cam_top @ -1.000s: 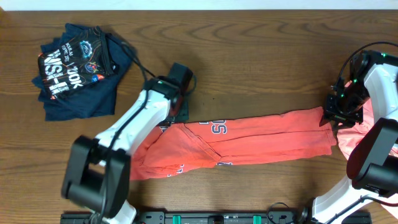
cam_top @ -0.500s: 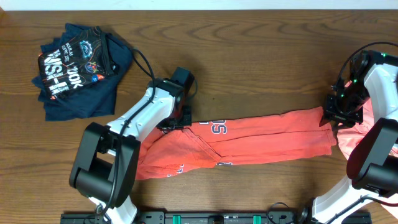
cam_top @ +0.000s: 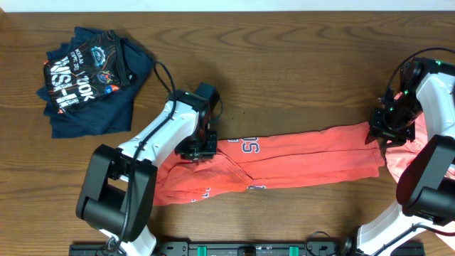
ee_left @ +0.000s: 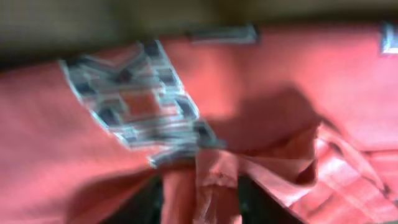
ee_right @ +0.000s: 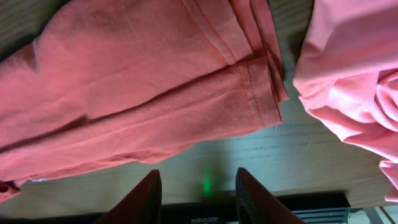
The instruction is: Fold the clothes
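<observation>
A coral-red T-shirt [cam_top: 306,153] lies stretched in a long band across the table, white-and-navy lettering [cam_top: 249,146] showing near its left part. My left gripper [cam_top: 197,147] sits on that left part. In the blurred left wrist view it [ee_left: 200,199] is part open over a fold of the red cloth [ee_left: 311,81] beside the print [ee_left: 134,93]. My right gripper [cam_top: 384,135] is at the shirt's right end. In the right wrist view it [ee_right: 198,186] is open and empty over bare wood, just off the hem [ee_right: 137,81]. A salmon-pink shirt [cam_top: 394,162] lies bunched at the far right [ee_right: 354,74].
A pile of navy printed shirts [cam_top: 89,78] lies at the back left. The table's front rail [cam_top: 249,249] runs along the near edge. The right arm reaches over the pink shirt.
My left gripper has moved a little toward the front of the table along the red shirt's left part. The right arm has not moved.
</observation>
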Controlling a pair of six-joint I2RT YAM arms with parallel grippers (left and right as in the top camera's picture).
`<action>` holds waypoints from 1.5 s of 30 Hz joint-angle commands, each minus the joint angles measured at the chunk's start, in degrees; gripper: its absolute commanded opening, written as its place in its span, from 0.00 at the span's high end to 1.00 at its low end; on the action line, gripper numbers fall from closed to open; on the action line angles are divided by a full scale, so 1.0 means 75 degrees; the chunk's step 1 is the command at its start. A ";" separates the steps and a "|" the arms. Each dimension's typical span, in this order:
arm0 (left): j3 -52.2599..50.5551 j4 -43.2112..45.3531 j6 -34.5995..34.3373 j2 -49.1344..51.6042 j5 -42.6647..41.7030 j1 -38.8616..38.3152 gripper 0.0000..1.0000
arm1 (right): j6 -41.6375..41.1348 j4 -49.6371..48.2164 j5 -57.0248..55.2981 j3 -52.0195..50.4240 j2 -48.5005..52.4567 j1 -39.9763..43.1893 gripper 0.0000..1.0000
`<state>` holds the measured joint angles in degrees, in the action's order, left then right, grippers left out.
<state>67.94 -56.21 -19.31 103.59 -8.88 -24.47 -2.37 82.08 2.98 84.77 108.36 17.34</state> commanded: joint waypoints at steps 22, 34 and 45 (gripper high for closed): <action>-0.0411 -0.0493 -0.1714 -0.1679 0.0912 0.0991 0.34 | 0.0784 -0.3124 -0.0772 -0.2122 -0.0052 0.0099 0.34; -0.2777 0.1603 -0.2218 -0.1661 0.0883 0.0991 0.28 | 0.0784 -0.3984 -0.0536 -0.2515 -0.0052 0.0195 0.37; -0.3270 0.3552 -0.0871 -0.1530 0.1399 0.1000 0.28 | 0.0787 -0.4086 0.0105 -0.2518 -0.0052 0.0184 0.72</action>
<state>44.58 -32.86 -29.93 90.56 -1.21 -17.30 3.40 51.96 0.51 66.26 108.36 18.26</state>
